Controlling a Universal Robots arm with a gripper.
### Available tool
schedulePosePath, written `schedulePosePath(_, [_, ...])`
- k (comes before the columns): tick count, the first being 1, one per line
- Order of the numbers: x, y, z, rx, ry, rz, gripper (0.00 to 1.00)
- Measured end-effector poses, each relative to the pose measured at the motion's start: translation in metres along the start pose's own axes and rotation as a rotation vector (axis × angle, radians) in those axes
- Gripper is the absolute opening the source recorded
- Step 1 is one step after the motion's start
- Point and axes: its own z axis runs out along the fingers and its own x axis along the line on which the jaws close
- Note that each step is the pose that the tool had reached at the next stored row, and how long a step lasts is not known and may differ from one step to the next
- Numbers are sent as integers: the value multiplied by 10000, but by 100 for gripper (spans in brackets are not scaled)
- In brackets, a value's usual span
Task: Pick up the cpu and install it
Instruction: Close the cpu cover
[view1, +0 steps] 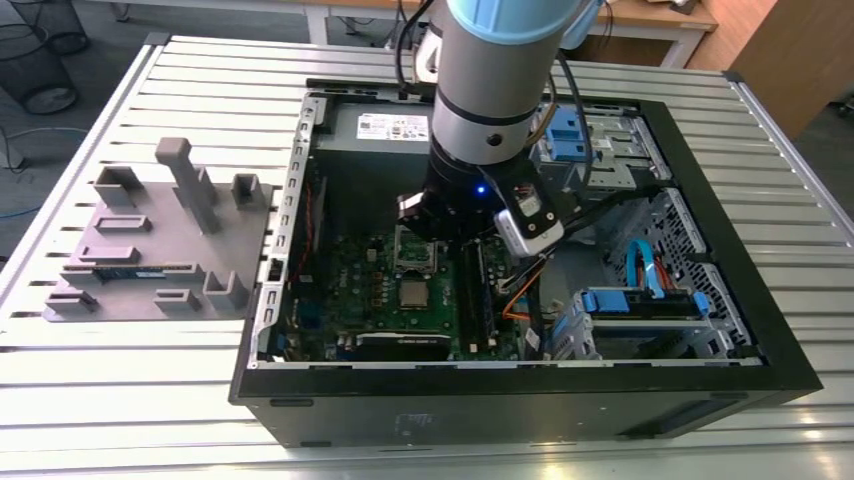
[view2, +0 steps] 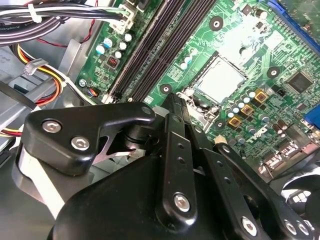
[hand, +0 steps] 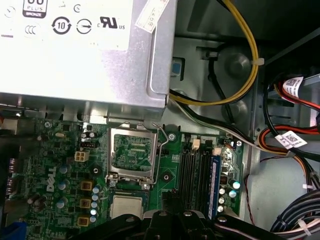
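The cpu (hand: 127, 206) lay seated beside the frame (hand: 131, 131), which evidently stood open to admit it. The fingers (hand: 162, 220), pressed together and empty, hovered near the frame.

An open computer case (view1: 507, 410) lies on the slatted worktop (view1: 120, 400). A grey fixture plate (view1: 140, 245) sits toward the exterior view's left.

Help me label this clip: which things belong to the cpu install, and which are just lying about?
Job in hand:
cpu, seemingly sitting in its socket
socket frame, flipped open
motherboard

Lying about:
grey parts holder
power supply
yellow cable
blue drive caddies
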Motion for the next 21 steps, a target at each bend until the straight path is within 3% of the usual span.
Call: schedulePosePath(21, [-11, 31, 7, 0, 2, -32, 11])
